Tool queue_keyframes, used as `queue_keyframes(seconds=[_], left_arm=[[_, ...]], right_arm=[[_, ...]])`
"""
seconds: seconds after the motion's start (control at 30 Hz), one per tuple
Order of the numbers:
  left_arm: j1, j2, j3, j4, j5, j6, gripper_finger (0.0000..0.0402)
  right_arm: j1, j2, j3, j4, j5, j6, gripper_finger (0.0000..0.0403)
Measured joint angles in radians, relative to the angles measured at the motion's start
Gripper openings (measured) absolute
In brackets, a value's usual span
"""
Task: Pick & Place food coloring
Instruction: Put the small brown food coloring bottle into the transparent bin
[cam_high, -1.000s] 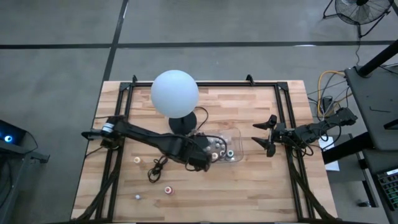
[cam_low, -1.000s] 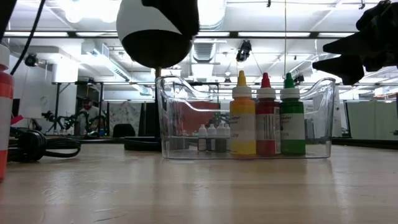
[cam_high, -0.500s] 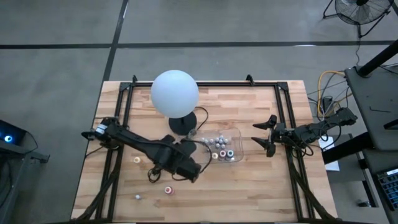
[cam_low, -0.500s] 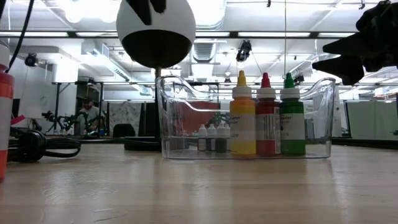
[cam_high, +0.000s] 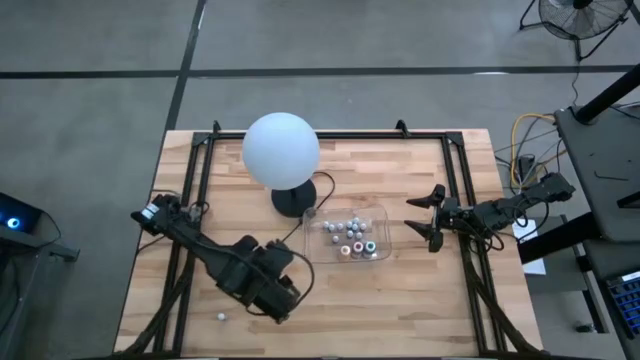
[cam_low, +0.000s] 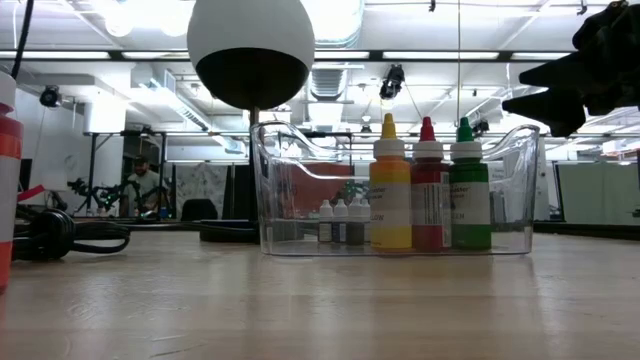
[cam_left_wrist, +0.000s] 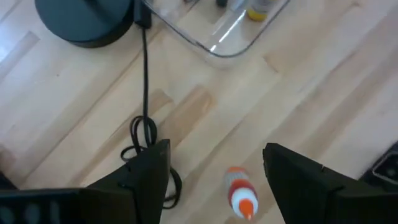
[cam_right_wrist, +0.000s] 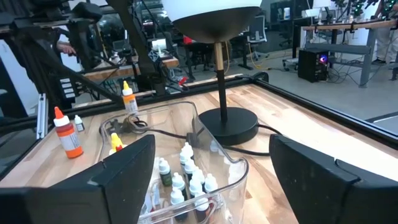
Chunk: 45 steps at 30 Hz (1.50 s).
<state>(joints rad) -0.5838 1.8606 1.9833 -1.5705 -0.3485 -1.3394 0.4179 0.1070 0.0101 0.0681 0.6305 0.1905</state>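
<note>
The far right corner of the wooden counter (cam_high: 420, 170) lies bare. The white globe lamp (cam_high: 281, 149) rises just beside the clear plastic tray (cam_high: 379, 215) on its far left, its black cord (cam_left_wrist: 144, 93) coiling across the boards left of the tray, blocking low passes there

The pale butcher-block wooden table (cam_high: 400, 290) stood on a grey concrete floor (cam_high: 90, 60) crossed by dark seams. A black pedestal fan (cam_high: 578, 17) occupied one far corner, and yellow and white cables (cam_high: 522, 140) lay coiled just beside the table's edge. Beyond the table, the room was an open workshop with a white ceiling carrying long fluorescent light strips (cam_low: 420, 55), exposed ducting and cluttered workbenches (cam_right_wrist: 336, 37).
</note>
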Motion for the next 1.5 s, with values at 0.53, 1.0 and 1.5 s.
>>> queue_keyframes(seconds=[0.53,1.0,1.5], left_arm=[[-0.189,-0.126,-0.179,-0.001,0.018,-0.057,0.0227],[-0.327,-0.129,-0.404,0.164,0.059,-0.157,0.0227],[-0.382,-0.129,-0.656,0.439,0.132,-0.259,0.0226]], right_arm=[[0.001,0.000,0.000,0.000,0.000,0.000,0.0299],[0.001,0.000,0.000,0.000,0.000,0.000,0.0308],[0.000,0.000,0.000,0.000,0.000,0.000,0.0300]])
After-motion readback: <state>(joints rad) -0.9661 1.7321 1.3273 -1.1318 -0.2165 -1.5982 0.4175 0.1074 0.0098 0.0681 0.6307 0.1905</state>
